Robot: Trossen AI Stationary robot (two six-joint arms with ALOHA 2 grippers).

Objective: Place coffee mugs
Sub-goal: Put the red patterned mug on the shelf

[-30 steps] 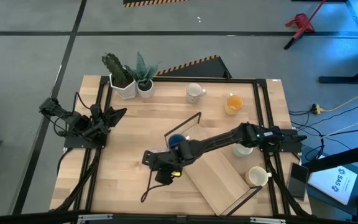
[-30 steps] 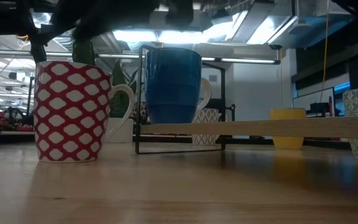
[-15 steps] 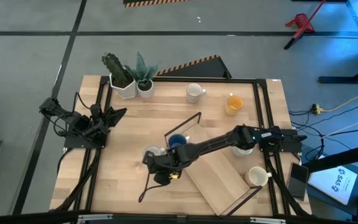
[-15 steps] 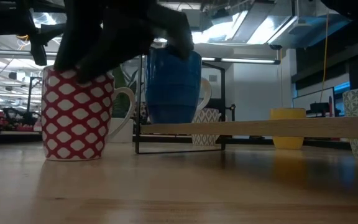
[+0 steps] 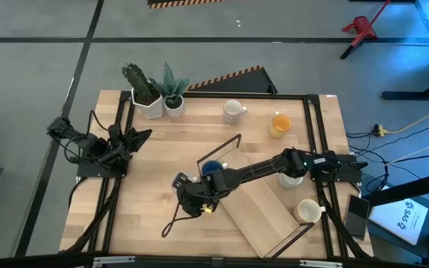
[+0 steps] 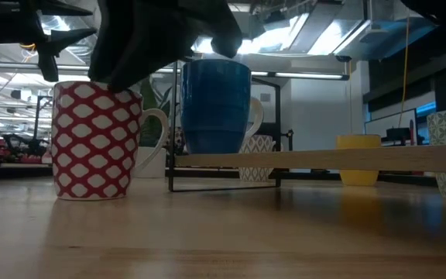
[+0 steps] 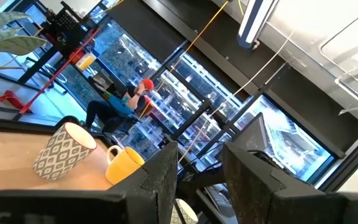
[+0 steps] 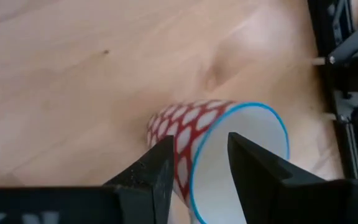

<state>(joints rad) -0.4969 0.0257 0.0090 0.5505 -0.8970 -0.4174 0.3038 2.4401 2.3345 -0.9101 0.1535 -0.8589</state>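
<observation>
Right wrist view, right end effector point(image 8: 197, 163) straddling red-lattice ceramic mug's point(image 8: 185, 134) blue-edged rim, pale wood-grain table point(image 8: 73, 74).

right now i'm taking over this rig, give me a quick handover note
Left tool: open, parked at the table's left edge, holding nothing.
Right tool: at the rim of the red-patterned mug, which stands upright on the table; grip unclear.
Done, it seems: blue mug stands on the raised wooden board; a white mug is at the board's right end.
Left: the red-patterned mug, plus the patterned white mug and orange mug near the far edge.
</observation>
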